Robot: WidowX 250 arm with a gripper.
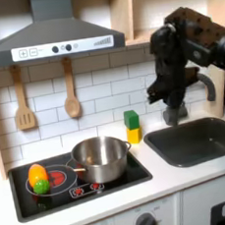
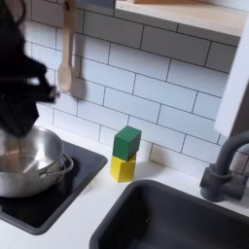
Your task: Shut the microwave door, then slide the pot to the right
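Pot [image 1: 100,157] sits upright on stove [image 1: 132,177], handle pointing left.

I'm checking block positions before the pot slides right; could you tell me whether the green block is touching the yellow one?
Touching: in the second exterior view the green block sits directly on the yellow block, no gap.

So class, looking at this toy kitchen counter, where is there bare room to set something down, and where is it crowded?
Free: the white counter strip between the black cooktop and the sink basin, in front of the stacked green and yellow blocks. Crowded: the cooktop, with the steel pot and a yellow-orange toy; the robot's tool hangs by the faucet.
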